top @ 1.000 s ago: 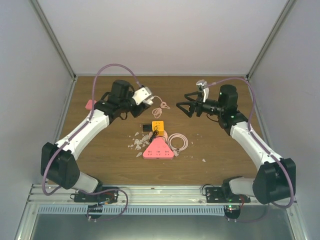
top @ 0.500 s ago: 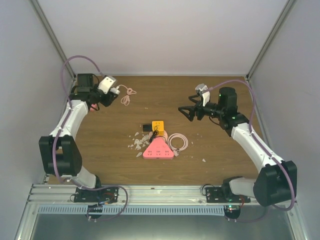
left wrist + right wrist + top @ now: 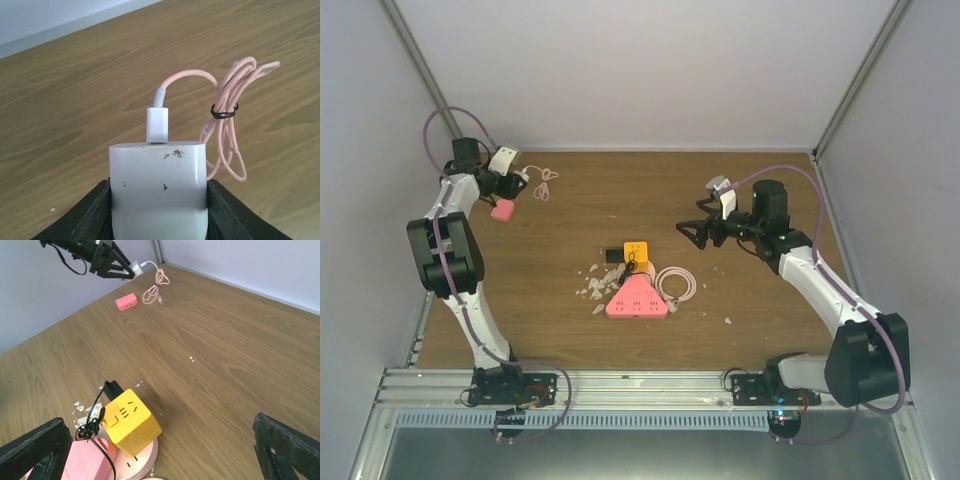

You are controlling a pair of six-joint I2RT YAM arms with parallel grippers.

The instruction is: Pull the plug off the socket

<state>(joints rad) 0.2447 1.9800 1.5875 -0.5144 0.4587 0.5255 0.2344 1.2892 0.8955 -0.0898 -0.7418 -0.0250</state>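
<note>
One wooden bench (image 3: pixel 760 300), carrying all the things. Two arms, one at each side.

Left claw (image 3: pixel 518 177), up at the far left corner of the bench: closed narrow on one white plug (image 3: pixel 158 192), gripping it on both sides. Right claw (image 3: pixel 688 222), over the right half: spread wide, with nothing between the fingers, facing toward the middle.

At the middle of the bench, one pink socket strip (image 3: pixel 638 302), three-cornered. Just beside it on the right, one coil of pink cable (image 3: pixel 675 283). Right at its far corner, one yellow cube socket (image 3: pixel 131 421).

From the front of the white plug, one pink cord, ending in one bundle (image 3: pixel 230 115) tied with a black band. Plug out of any socket and well apart from the strip.

Near the left claw, one small pink block (image 3: pixel 502 210) lying flat. Beside the cube, one small black piece (image 3: pixel 611 255). Left of the strip, several white scraps (image 3: pixel 590 288), too small to count.
</note>
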